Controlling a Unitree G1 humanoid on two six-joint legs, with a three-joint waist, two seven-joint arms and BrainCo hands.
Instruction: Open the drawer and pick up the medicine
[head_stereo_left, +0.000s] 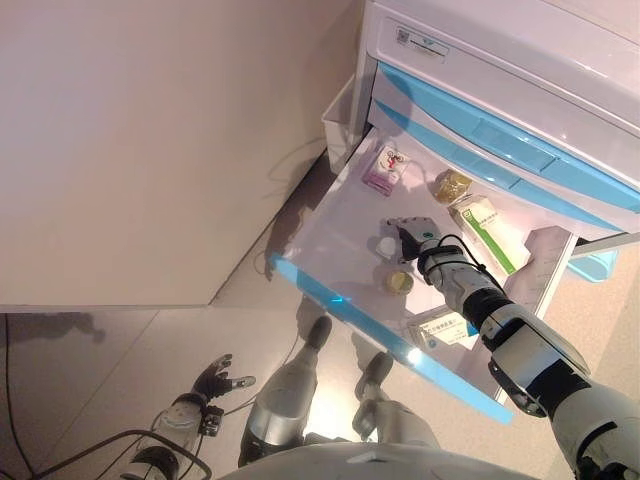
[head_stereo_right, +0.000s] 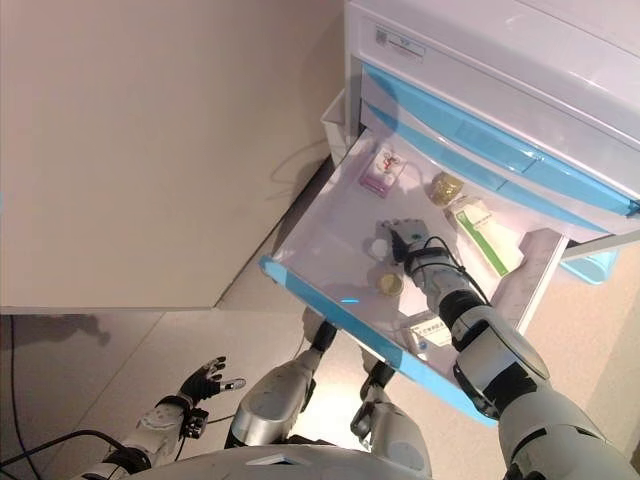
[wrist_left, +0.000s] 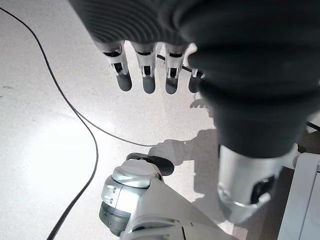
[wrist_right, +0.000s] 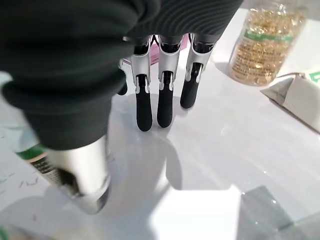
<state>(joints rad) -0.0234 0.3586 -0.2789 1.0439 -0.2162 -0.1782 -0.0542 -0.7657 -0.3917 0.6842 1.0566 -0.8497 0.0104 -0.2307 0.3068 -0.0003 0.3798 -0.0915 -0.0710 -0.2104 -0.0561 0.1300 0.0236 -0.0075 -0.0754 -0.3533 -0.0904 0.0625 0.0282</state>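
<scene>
The white drawer with a blue front is pulled out. In it lie a pink and white box, an amber capsule bottle, a green and white box, a small white bottle, a small yellow-lidded jar and a flat box. My right hand is inside the drawer, right beside the white bottle and holding nothing. In the right wrist view its fingers are straight over the drawer floor, with the amber bottle beyond. My left hand hangs open near the floor.
The white cabinet has more blue-fronted drawers shut above the open one. A white bin hangs on the cabinet's side. A plain wall stands to the left. A black cable lies on the floor.
</scene>
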